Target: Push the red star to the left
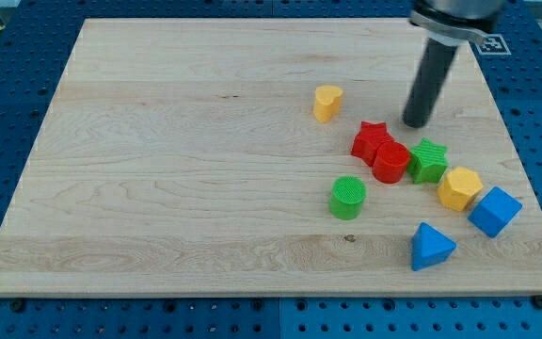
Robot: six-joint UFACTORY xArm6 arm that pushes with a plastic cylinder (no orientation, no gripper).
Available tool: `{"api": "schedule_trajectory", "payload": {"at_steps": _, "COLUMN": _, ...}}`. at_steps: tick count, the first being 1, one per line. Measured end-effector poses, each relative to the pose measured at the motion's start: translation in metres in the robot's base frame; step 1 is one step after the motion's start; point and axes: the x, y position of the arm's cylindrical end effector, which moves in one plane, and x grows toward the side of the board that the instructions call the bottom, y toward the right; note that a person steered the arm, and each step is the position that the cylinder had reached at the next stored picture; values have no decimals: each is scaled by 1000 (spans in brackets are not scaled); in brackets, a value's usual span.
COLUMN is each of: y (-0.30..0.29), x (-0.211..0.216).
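The red star (371, 140) lies right of the board's middle, touching a red cylinder (390, 163) at its lower right. My tip (415, 123) rests on the board just up and to the right of the red star, a short gap away from it. The dark rod rises from the tip toward the view's top right.
A yellow heart (326, 102) lies up-left of the star. A green star (428, 160) touches the red cylinder's right. A green cylinder (347, 198), a yellow hexagon (459, 187), a blue cube (494, 211) and a blue triangle (430, 247) lie lower right on the wooden board (158, 169).
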Motion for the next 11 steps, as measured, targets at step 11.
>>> {"api": "schedule_trajectory", "payload": {"at_steps": 11, "y": -208, "x": 57}}
